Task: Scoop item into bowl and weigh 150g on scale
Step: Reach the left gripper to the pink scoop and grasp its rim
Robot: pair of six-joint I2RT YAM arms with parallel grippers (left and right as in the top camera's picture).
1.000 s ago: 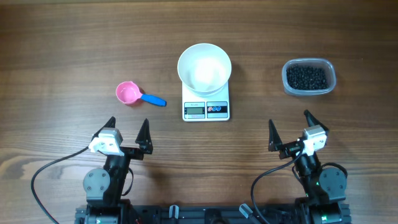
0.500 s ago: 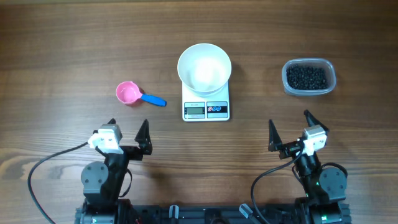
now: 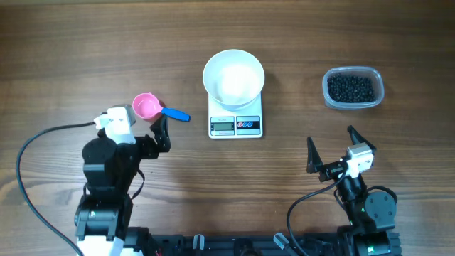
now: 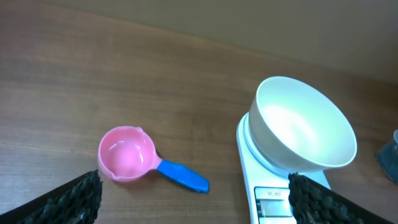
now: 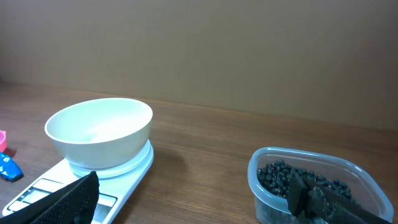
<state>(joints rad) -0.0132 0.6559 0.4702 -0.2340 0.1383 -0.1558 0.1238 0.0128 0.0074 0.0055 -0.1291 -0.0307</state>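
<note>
The white bowl [image 3: 234, 78] stands on the white scale [image 3: 235, 125] at the table's middle. The item, black beans [image 3: 350, 87], fills a clear tub at the right. A pink scoop [image 3: 147, 107] with a blue handle lies left of the scale. My left gripper [image 3: 146, 124] hovers open high above the table, well short of the scoop; in the left wrist view the scoop [image 4: 126, 154] lies ahead between the fingers, bowl [image 4: 303, 132] to the right. My right gripper [image 3: 330, 139] rests open near the front edge, facing bowl [image 5: 99, 134] and beans [image 5: 280, 177], well short of both.
The clear plastic tub [image 3: 375, 80] sits about a hand's width right of the scale. Bare wooden table lies between scale and tub [image 5: 205, 162] and in front of both arms. A black cable [image 3: 32, 142] loops left of the left arm.
The left arm has risen from its rest and reached forward, bringing its open gripper toward the pink scoop. The right arm has not moved.
</note>
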